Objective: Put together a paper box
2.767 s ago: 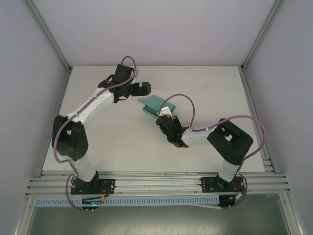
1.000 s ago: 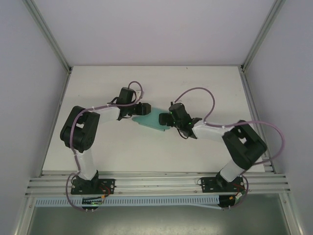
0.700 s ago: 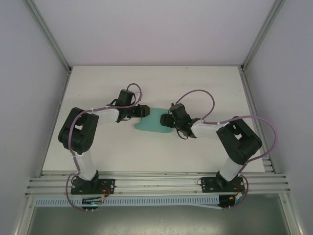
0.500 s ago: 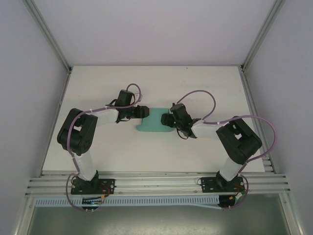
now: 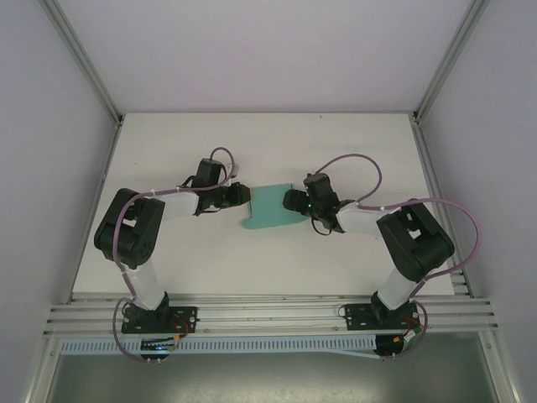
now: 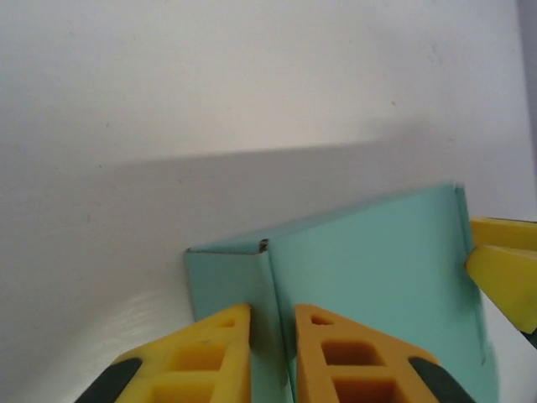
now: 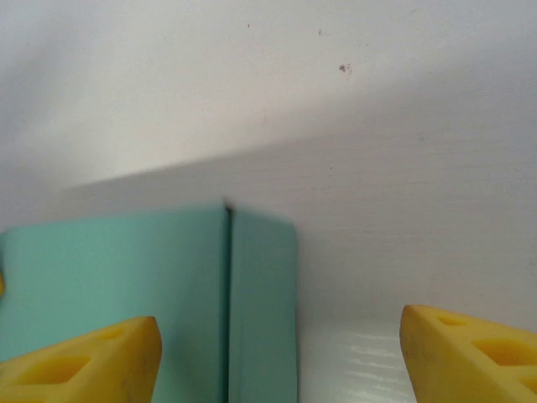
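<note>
The teal paper box [image 5: 273,208] lies mid-table between the two arms, partly folded. My left gripper [image 5: 237,196] is at its left edge. In the left wrist view the yellow fingers [image 6: 210,353] stand close together, and my left gripper [image 6: 273,309] is shut on an upright fold of the paper box [image 6: 377,260]. My right gripper [image 5: 294,200] is at the box's right edge. In the right wrist view it [image 7: 278,323] is open wide, low over the table, with a narrow side flap of the paper box [image 7: 117,260] lying between its fingers.
The white table [image 5: 185,260] carries nothing else. Metal frame posts [image 5: 84,63] and grey walls close it in on the left, right and back. One yellow fingertip [image 6: 503,269] of the right gripper shows at the box's far edge in the left wrist view.
The left gripper has closed onto the box's left fold. The box has shifted slightly right and turned, and the right gripper has drawn back to the right with its jaws apart.
</note>
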Controlling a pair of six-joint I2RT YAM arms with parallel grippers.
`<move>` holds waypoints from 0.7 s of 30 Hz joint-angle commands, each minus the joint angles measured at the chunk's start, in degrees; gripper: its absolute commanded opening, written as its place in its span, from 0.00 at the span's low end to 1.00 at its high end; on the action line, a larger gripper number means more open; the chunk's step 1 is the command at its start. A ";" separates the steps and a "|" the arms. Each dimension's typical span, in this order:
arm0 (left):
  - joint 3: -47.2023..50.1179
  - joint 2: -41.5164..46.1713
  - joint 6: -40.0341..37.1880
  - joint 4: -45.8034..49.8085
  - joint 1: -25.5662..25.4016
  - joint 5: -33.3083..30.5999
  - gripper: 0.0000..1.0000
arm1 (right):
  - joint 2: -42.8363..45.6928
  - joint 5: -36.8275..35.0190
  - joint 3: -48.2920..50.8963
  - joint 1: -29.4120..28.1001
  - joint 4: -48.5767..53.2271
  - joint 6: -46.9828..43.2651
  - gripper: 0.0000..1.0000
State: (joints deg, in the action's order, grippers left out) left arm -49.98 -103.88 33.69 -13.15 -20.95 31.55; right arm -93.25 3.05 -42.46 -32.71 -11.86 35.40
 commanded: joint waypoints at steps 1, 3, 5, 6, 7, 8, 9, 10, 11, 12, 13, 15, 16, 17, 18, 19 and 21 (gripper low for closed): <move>3.81 -1.90 3.99 -3.03 1.80 5.16 0.12 | 4.31 4.97 0.27 1.47 2.70 -0.27 0.81; 4.42 -2.15 3.91 -4.89 2.10 6.32 0.06 | 5.48 7.55 0.33 2.91 4.12 -0.76 0.83; 5.05 -1.87 3.97 -6.03 2.23 6.24 0.00 | 5.91 10.59 0.72 4.57 4.46 0.23 0.84; 5.28 -1.76 4.09 -6.24 2.32 6.05 0.00 | 5.89 12.80 1.22 5.38 3.61 1.22 0.85; 5.50 -1.77 4.32 -6.52 2.44 5.91 0.00 | 5.74 14.52 1.85 5.95 2.49 2.24 0.84; 5.86 -1.79 4.58 -6.85 2.57 5.86 0.00 | 5.55 16.34 2.45 6.30 1.05 3.09 0.84; 6.40 -1.83 5.27 -7.57 2.83 5.93 0.00 | 5.07 18.06 2.87 6.43 -0.34 4.08 0.84; 6.64 -2.01 5.57 -8.18 3.03 6.36 0.00 | 4.68 19.24 3.08 6.52 -1.21 4.82 0.84; 6.77 -2.12 5.64 -8.40 3.13 6.51 0.00 | 4.13 20.34 3.18 6.50 -2.02 5.36 0.85; 6.73 -2.14 5.61 -8.26 3.17 6.50 0.00 | 3.57 21.61 3.28 6.43 -3.10 6.22 0.85; 6.74 -2.13 5.53 -8.22 3.14 6.62 0.00 | 2.92 22.76 3.33 6.36 -4.39 7.16 0.84; 7.02 -2.06 5.46 -8.45 3.20 6.47 0.00 | 1.50 25.22 3.76 6.18 -7.75 9.20 0.85; 7.00 -2.07 5.40 -8.28 3.20 6.28 0.00 | 0.68 26.27 4.01 6.01 -9.60 10.28 0.84; 7.01 -2.05 5.32 -8.17 3.20 6.23 0.00 | -0.30 27.64 4.29 5.86 -11.67 11.35 0.84; 7.20 -2.10 5.26 -8.44 3.15 6.22 0.00 | -1.22 28.59 4.48 5.74 -13.35 12.24 0.83; 7.26 -2.13 5.38 -8.74 3.20 6.48 0.00 | -2.00 29.25 4.57 5.59 -14.90 12.94 0.81; 7.59 -2.04 5.64 -9.51 3.20 7.05 0.00 | -3.93 30.40 4.54 5.25 -18.33 14.51 0.74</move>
State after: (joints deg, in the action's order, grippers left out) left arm -44.16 -104.20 38.74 -23.86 -17.98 38.26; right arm -94.89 28.73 -38.81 -26.74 -22.33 45.98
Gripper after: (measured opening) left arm 0.043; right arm 0.765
